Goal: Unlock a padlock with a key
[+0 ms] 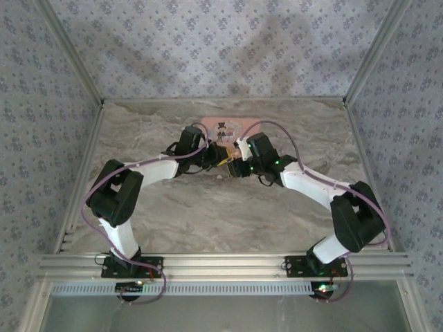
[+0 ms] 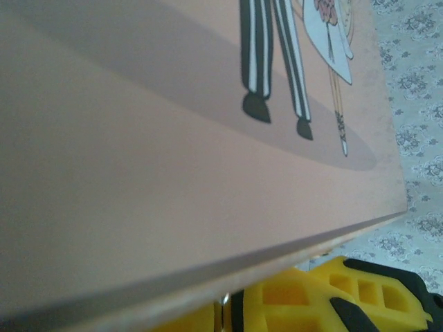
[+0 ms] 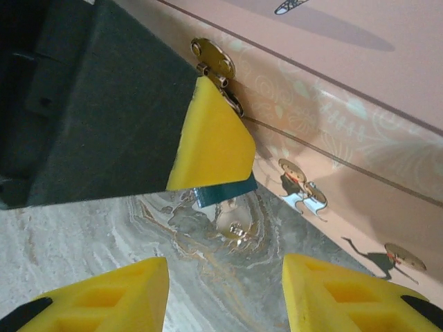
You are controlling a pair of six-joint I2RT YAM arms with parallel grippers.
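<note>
The tiny teal padlock pokes out below a yellow fingertip of my left gripper, which is shut on it close against the pink tin's front. In the left wrist view a bit of metal shows in the thin gap between the yellow pads. A small shiny brass key sits just under the padlock; I cannot tell whether it is in the keyhole. My right gripper faces it, open, with its fingers apart on both sides and nothing between them. From above, the left gripper and right gripper meet at the table's middle back.
The pink tin with a cartoon couple lies right behind both grippers, its lid close over the left wrist camera. A brass latch sits on the tin's front wall. Marble tabletop spreads in front, with patterned walls around.
</note>
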